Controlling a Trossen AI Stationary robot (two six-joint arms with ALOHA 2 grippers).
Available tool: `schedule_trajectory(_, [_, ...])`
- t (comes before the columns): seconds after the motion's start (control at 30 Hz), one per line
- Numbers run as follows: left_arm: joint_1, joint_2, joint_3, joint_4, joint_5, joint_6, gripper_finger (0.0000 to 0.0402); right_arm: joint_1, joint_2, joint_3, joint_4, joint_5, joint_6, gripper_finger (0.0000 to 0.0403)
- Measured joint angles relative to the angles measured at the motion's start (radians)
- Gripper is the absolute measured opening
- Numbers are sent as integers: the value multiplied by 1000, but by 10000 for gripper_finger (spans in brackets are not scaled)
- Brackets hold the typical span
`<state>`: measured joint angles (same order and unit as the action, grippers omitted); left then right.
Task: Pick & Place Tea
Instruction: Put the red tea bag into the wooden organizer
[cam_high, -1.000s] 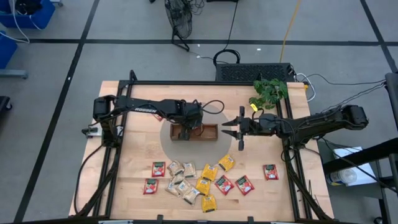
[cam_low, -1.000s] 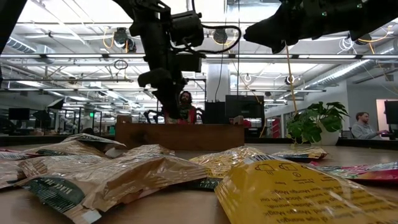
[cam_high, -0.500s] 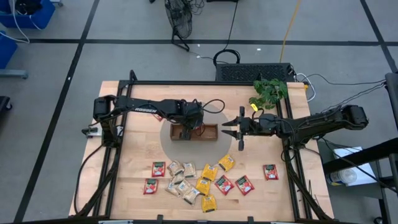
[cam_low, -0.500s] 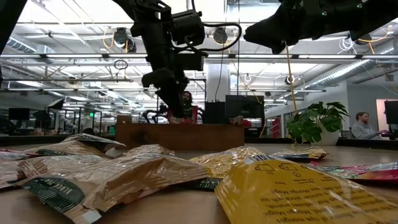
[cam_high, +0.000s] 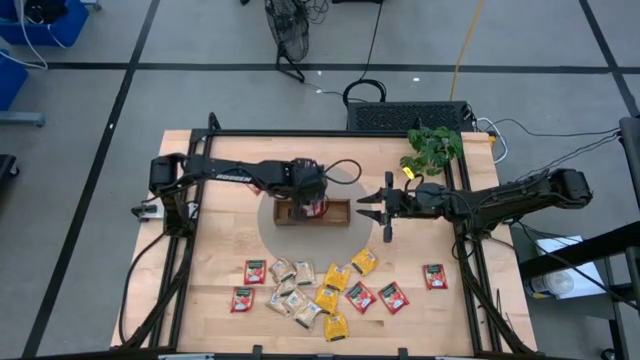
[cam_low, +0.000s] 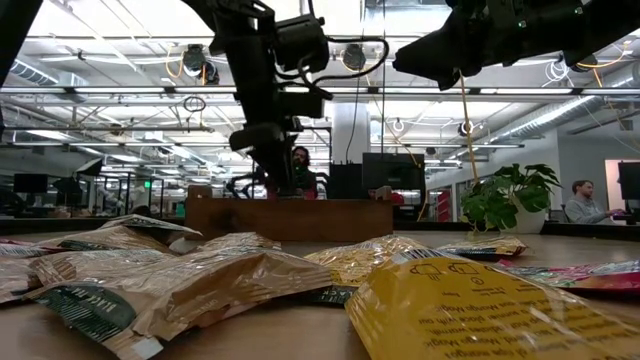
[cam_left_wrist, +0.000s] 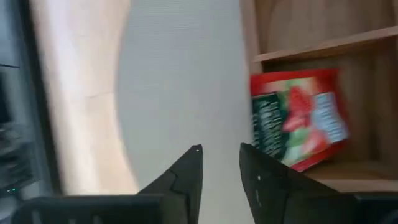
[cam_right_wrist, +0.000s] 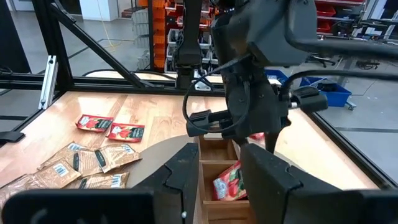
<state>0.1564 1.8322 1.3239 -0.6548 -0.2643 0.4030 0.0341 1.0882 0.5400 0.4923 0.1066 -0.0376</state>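
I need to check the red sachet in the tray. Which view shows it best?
The left wrist view: the red sachet is right of centre, lying in a tray compartment. The right wrist view shows it smaller, the high view as a speck; the low view hides it.

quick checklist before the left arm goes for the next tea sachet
1. Red sachet in the wooden tray: ok, it lies in a compartment, leaning on a wall.
2. Left gripper free of the sachet: ok, its fingers stand a little apart with nothing between them.
3. Left gripper above the tray rim: ok, low view shows it above the top edge.
4. Right gripper out of the way: ok, it waits open beside the tray's right end.
5. Loose sachets left to pick: ok, a cluster lies on the table's near side.
6. Overlapping sachets in that cluster: not ok, several lie across each other.
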Motion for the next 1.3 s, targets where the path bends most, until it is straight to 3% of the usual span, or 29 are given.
schedule_trajectory(0.1, [-23, -32, 7, -8, -69, -9, 117, 0, 0, 0, -1, 0, 0, 105])
schedule_trajectory(0.2, [-56, -64, 13, -3, -45, -42, 110, 0, 0, 1, -1, 0, 0, 105])
schedule_trajectory(0.3, [-103, -73, 16, 8, 55, -50, 73, 0, 0, 1, -1, 0, 0, 105])
schedule_trajectory(0.37, [-131, -59, 16, -8, 58, -48, 27, 0, 0, 1, 0, 0, 0, 105])
schedule_trajectory(0.43, [-135, -27, 15, -8, 67, -62, 11, 0, 0, 1, -2, 0, 0, 105])
schedule_trajectory(0.7, [-118, 102, 15, -31, 110, -91, 4, 0, 0, 1, -1, -1, 0, 105])
schedule_trajectory(0.93, [-100, 127, 15, -27, 185, -92, 3, 0, 1, 1, -3, -2, 0, 105])
schedule_trajectory(1.3, [-77, 127, 15, -22, 74, -143, 5, 0, 1, 1, -4, -3, -1, 105])
